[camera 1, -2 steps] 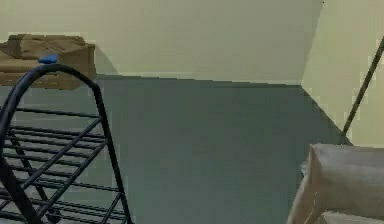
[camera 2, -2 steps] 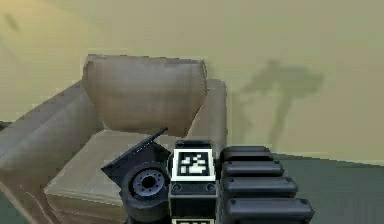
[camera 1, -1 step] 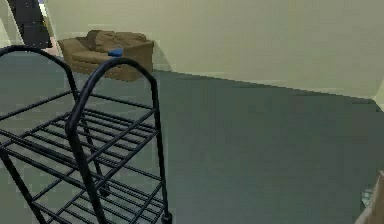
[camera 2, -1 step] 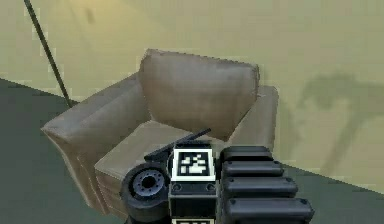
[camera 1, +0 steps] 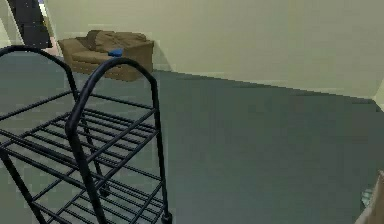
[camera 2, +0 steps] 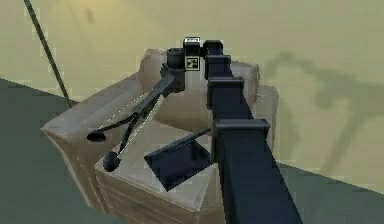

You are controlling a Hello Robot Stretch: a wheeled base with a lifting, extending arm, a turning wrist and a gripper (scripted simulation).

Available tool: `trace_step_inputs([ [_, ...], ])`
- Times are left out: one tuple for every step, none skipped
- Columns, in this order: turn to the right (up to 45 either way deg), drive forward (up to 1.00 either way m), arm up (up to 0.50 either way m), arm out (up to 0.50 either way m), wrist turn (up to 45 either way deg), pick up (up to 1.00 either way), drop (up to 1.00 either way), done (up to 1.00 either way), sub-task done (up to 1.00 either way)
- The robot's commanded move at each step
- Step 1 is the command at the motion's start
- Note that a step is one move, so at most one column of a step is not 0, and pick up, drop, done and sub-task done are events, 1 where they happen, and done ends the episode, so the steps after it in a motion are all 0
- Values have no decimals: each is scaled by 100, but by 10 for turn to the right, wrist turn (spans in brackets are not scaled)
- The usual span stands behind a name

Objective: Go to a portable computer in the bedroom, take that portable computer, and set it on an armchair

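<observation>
One tan armchair (camera 2: pixel 78 126) is seen under the dark arm (camera 2: pixel 238 135). A dark flat laptop (camera 2: pixel 180 160) is laid on the seat, at its front edge, near the thin fingers (camera 2: pixel 97 134). Nothing is held by them. Ahead, a black wire rack (camera 1: pixel 72 136) is seen on the grey floor (camera 1: pixel 260 150).

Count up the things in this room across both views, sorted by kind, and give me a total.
Upholstered seat: 2, the brown seat and the beige armchair
Black wire shelf cart: 1
Laptop: 1, on the beige armchair
Small blue thing: 1, on the brown seat
Total: 5
</observation>
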Motion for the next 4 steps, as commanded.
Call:
trace_step_inputs([
  [0, 0, 0, 0, 450, 0, 0, 0, 0],
  [0, 0, 0, 0, 450, 0, 0, 0, 0],
  [0, 0, 0, 0, 90, 0, 0, 0, 0],
  [0, 0, -24, 0, 0, 0, 0, 0, 0],
])
